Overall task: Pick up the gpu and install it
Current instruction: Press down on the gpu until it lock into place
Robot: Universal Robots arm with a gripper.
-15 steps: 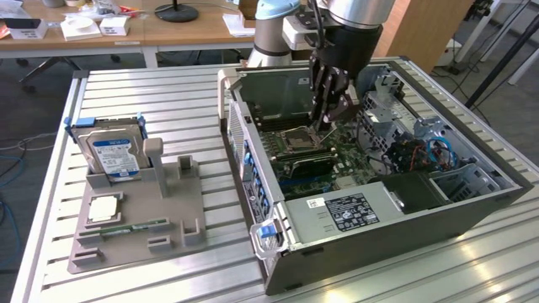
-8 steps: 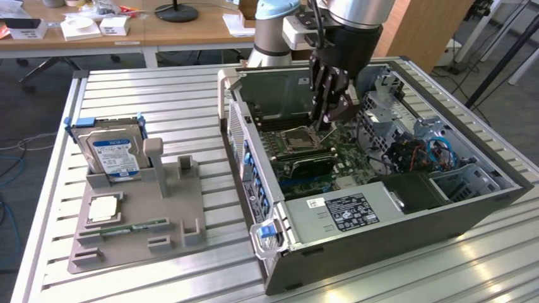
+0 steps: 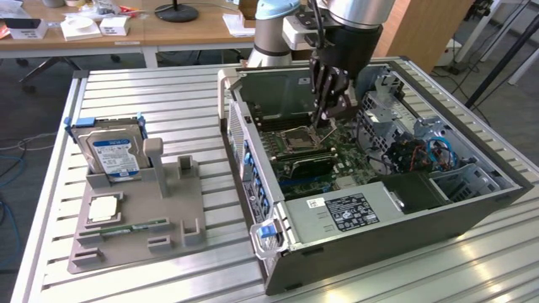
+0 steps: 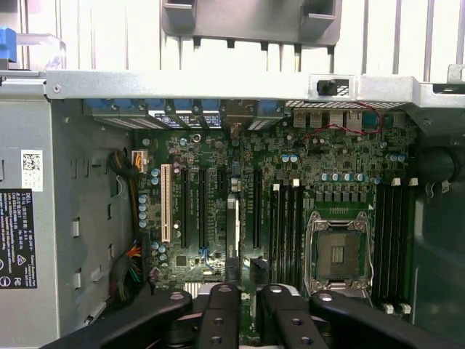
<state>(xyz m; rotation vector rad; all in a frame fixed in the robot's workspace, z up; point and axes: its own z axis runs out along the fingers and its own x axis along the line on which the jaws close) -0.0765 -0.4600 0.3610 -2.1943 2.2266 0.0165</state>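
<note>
**Gpu stands edge-on over the board slots**

On the exterior view's left, a grey holder (image 3: 135,208) keeps the spare parts upright and reachable: a hard drive (image 3: 113,154) in its rack and a memory stick (image 3: 126,228) standing on its long edge.

Right of it, the case (image 3: 379,227) lies on its side, so the motherboard (image 4: 218,167) faces up for a straight descent.

The gripper (image 3: 330,104) hangs above the case. In the wrist view the gpu (image 4: 232,233) runs along a slot just below it. Whether the jaws clamp it, I cannot tell.
</note>
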